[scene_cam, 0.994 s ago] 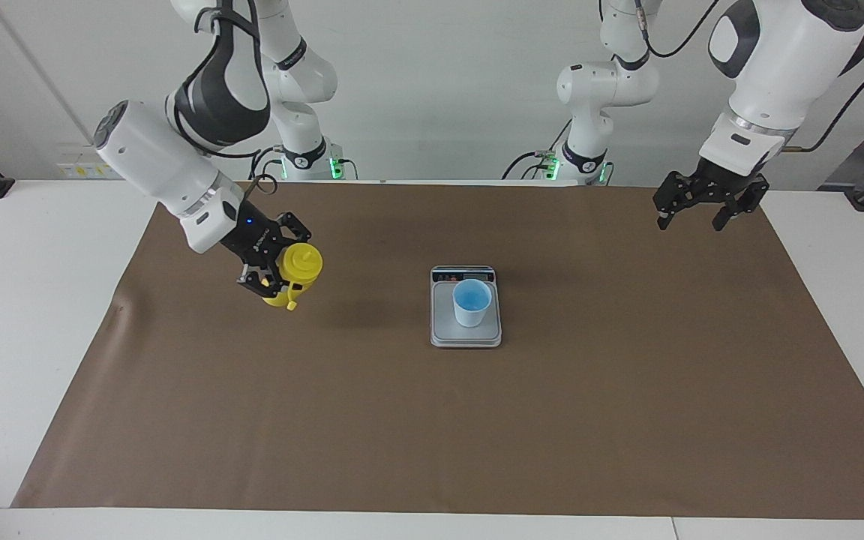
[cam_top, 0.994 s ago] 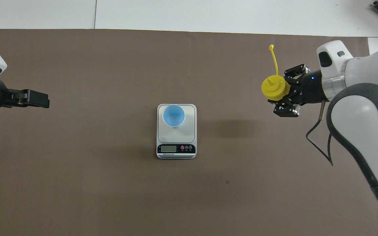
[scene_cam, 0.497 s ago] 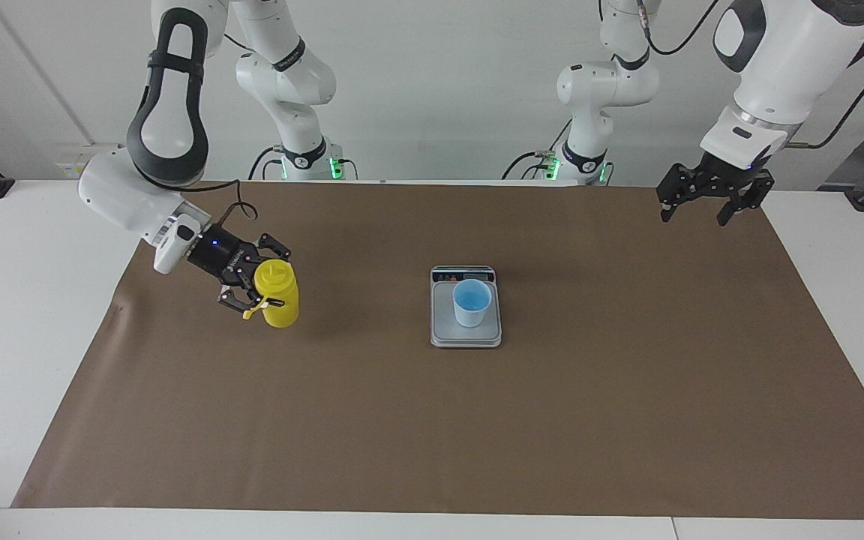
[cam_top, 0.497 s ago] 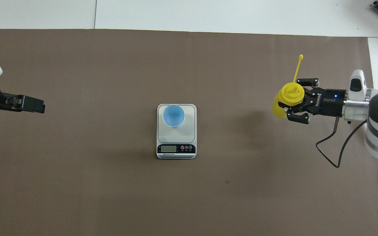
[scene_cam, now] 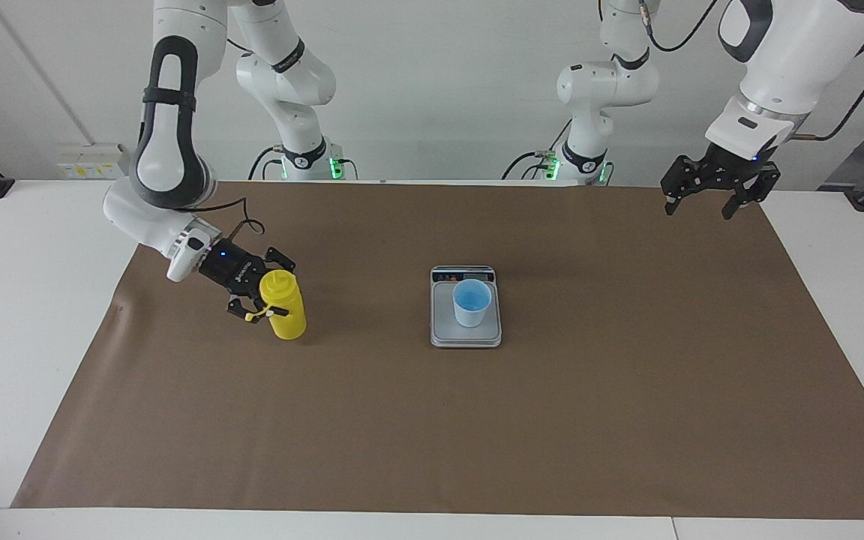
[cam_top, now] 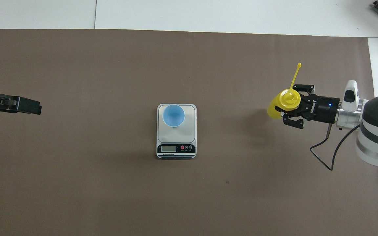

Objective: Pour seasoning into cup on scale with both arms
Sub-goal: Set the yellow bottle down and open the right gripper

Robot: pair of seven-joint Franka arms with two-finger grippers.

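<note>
The yellow seasoning bottle (scene_cam: 289, 313) is held about upright above the brown mat toward the right arm's end, its base off the mat. My right gripper (scene_cam: 265, 292) is shut on the bottle's upper part from the side. In the overhead view the bottle's cap (cam_top: 288, 99) and thin strap (cam_top: 296, 73) show in front of the right gripper (cam_top: 294, 105). The light-blue cup (scene_cam: 472, 301) stands empty on the silver scale (scene_cam: 466, 335) at mid-table; both show from overhead, the cup (cam_top: 173, 115) on the scale (cam_top: 187, 132). My left gripper (scene_cam: 699, 210) hangs open and empty, raised over the mat's edge at the left arm's end (cam_top: 34, 108).
The brown mat (scene_cam: 432, 420) covers most of the white table (scene_cam: 19, 315). A black cable (cam_top: 323, 154) loops from the right wrist above the mat. The scale's dark display strip (cam_top: 176, 148) faces the robots.
My right arm has lowered the bottle toward the mat and turned it more upright. My left gripper has drawn back a little toward its end of the table.
</note>
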